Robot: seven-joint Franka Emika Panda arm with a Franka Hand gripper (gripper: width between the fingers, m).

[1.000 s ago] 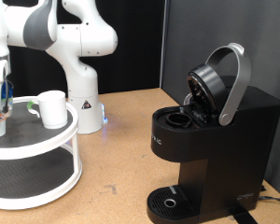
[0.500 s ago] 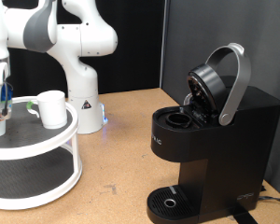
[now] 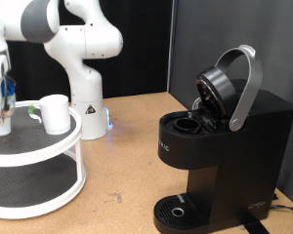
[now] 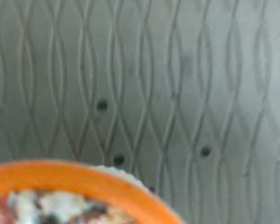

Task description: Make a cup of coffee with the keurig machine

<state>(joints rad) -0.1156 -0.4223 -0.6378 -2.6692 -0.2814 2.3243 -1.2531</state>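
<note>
Drip tray [image 3: 176,210], round and black with a ring-shaped centre, sits nearest the exterior camera at the foot of the boxy matte black keurig machine [image 3: 230,156], which fills the right half of the exterior view on the brown wooden tabletop [image 3: 127,166]. The machine's lid [image 3: 217,93] is tipped up and back, its silver-grey curved handle [image 3: 246,83] arching above it, and the round pod chamber [image 3: 188,125] below stands uncovered.

At the left, a round two-tier white stand [image 3: 34,166] with dark mesh shelves reaches from the near edge farther back. On its upper shelf stands the small plain white cylindrical cup [image 3: 55,113], upright, well apart from the machine and not under its spout.

Just left of the cup, at the exterior view's left edge, the white two-finger gripper [image 3: 0,122] hangs over the upper shelf, close to its surface; it is cut by the frame and I cannot tell how its jaws stand. The wrist view is blurred: it shows patterned grey mesh [image 4: 140,84] and, very close to the lens, the orange rim of a round object [image 4: 79,177] with a pale, dark-flecked middle; what it is cannot be told.

Farther back, the white arm's rounded joints [image 3: 83,39] rise from a base [image 3: 88,117] on the table, before a black backdrop [image 3: 137,49].
</note>
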